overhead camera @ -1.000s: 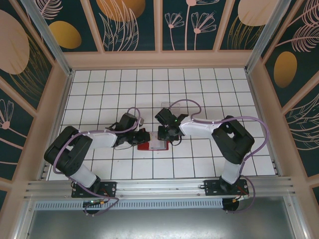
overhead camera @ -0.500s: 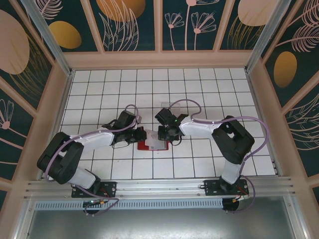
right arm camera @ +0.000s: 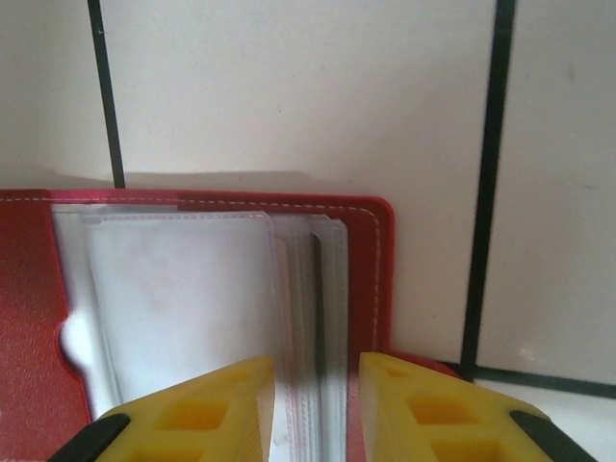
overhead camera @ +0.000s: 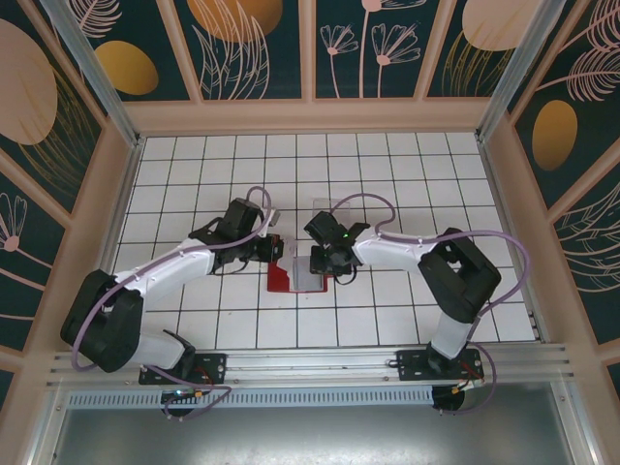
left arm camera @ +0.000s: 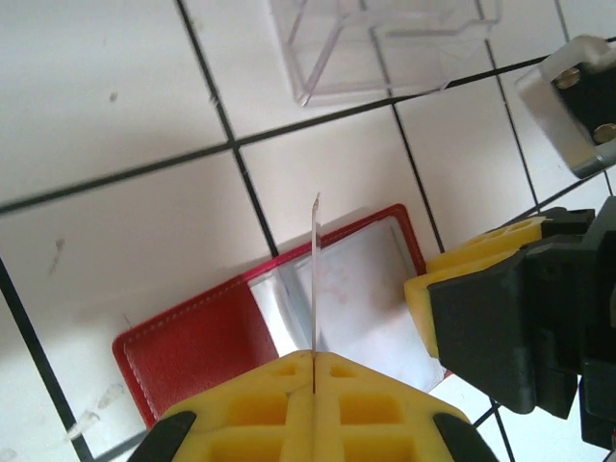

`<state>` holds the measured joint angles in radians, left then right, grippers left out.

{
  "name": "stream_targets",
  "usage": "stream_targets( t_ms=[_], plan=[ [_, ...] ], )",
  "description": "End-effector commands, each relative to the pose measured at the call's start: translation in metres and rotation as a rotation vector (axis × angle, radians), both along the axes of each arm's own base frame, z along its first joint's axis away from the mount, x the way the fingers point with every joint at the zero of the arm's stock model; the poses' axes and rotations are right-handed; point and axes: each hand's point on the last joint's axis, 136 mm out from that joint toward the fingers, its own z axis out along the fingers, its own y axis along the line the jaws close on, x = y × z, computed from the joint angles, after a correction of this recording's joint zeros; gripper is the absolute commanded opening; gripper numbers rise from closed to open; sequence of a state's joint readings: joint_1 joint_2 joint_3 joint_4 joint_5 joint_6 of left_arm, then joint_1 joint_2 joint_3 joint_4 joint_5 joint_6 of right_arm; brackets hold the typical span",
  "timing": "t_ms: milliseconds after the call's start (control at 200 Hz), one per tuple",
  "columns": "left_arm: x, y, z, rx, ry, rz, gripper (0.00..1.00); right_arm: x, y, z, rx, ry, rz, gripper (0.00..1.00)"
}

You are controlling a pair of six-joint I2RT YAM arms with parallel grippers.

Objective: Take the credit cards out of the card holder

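The left gripper (left arm camera: 314,364) is clenched tight, its yellow fingers pressed together on a thin pale credit card (left arm camera: 315,279). The card is seen edge-on and sticks straight out ahead of the fingertips, standing on its edge rather than lying flat. To me it looks lifted out of its sleeve, though at this angle I can't be sure its far end is free.

Below and just beyond those fingers the card holder (left arm camera: 192,346) lies open and flat on the tiled table (left arm camera: 115,106). Its long axis runs crosswise to the held card, red cover to the gripper's left and clear sleeves to its right. Farther ahead, well apart, sits a clear plastic stand (left arm camera: 385,38).

The right gripper (right arm camera: 316,371) is down at the holder's sleeve end, the nearer of the two to what remains inside. Its fingers stand a little apart, with the stack of clear sleeves running into the gap. Whether they pinch the sleeves or only rest on them I cannot tell. A dark card (right arm camera: 316,289), or at least a dark edge that I take for one, sits in a sleeve directly ahead of that gap, lengthways away from the fingertips.

The next move likely turns on the left arm carrying its card up and away, clear of the holder.
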<state>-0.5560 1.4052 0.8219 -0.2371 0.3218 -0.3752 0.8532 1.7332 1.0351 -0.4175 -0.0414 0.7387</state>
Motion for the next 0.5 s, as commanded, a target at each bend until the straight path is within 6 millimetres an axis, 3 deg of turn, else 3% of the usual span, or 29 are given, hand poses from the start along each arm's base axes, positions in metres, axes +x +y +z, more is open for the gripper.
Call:
stream_targets(
  t_ms=[0, 145, 350, 490],
  plan=[
    [0.001, -0.006, 0.025, 0.044, -0.121, -0.183, 0.00, 0.010, -0.014, 0.026, 0.007, -0.062, -0.045, 0.31],
    [0.022, -0.009, 0.046, 0.152, -0.238, -0.294, 0.00, 0.025, -0.030, 0.057, 0.062, -0.125, -0.099, 0.31],
    [0.051, -0.011, 0.054, 0.352, -0.327, -0.493, 0.00, 0.052, -0.081, 0.095, 0.061, -0.246, -0.218, 0.32],
    [0.058, -0.029, 0.069, 0.354, -0.408, -0.677, 0.00, 0.062, -0.117, 0.110, 0.036, -0.291, -0.284, 0.32]
  ],
)
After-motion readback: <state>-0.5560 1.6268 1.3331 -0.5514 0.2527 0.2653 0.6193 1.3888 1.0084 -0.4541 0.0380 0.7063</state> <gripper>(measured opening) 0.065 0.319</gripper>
